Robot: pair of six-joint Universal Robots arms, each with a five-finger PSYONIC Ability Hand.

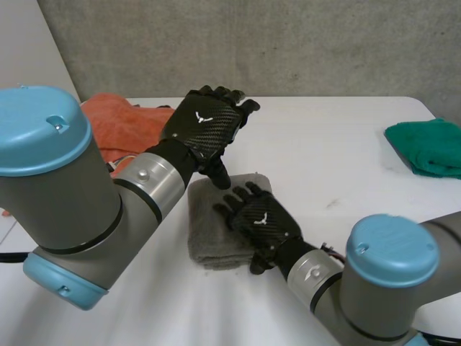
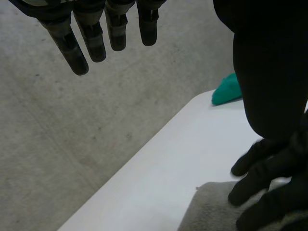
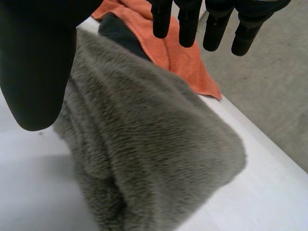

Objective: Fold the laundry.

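Observation:
A folded grey fleecy towel (image 1: 212, 234) lies in the middle of the white table (image 1: 338, 151). My right hand (image 1: 261, 222) is over the towel's right part, palm down and open with its fingers straight; whether it touches the cloth I cannot tell. In the right wrist view the towel (image 3: 154, 154) lies under the right hand (image 3: 188, 26). My left hand (image 1: 205, 124) is raised just behind the towel, open and holding nothing, its thumb pointing down at the towel's far edge. The left wrist view has the right hand above a corner of the towel (image 2: 211, 211).
An orange cloth (image 1: 115, 126) with a dark garment (image 3: 118, 33) partly under it lies at the table's back left. A folded green cloth (image 1: 428, 148) sits at the right edge. A grey concrete wall stands behind the table.

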